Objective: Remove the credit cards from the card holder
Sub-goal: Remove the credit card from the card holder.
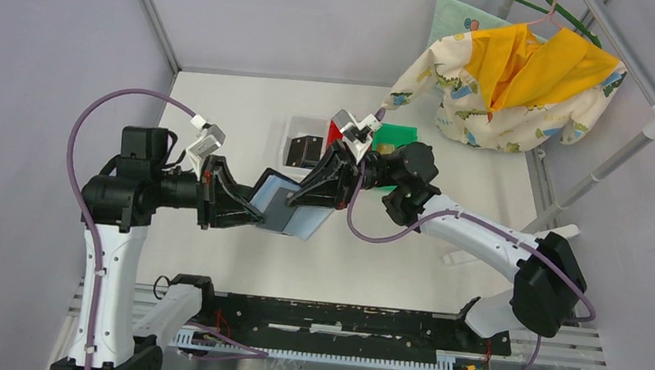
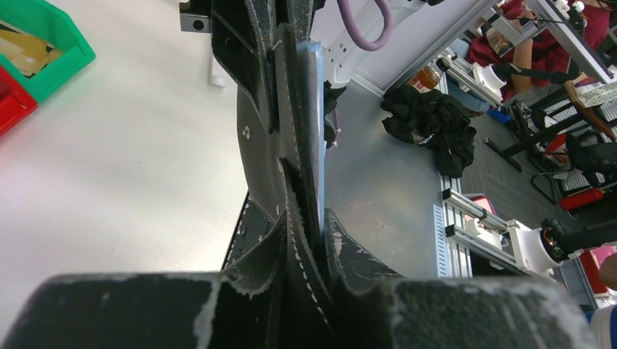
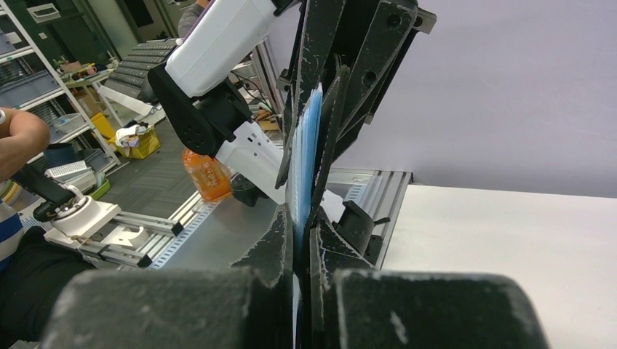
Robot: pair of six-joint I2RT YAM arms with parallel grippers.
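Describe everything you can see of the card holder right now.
The card holder is spread open like a book, its light blue-grey inside facing the overhead camera, black cover barely showing. It appears raised off the table and tilted, stretched between the left gripper, clamped on its left leaf, and the right gripper, clamped on its right leaf. Both wrist cameras see it edge-on as a thin blue sliver. No card is visible.

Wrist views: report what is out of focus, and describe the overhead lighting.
Left wrist view: the left gripper is blurred near the lens, the card holder edge is crisp, the table is glaring white. Right wrist view: the right gripper is soft up close, the room behind is sharp. Top view: even, diffuse light, no hard shadows.
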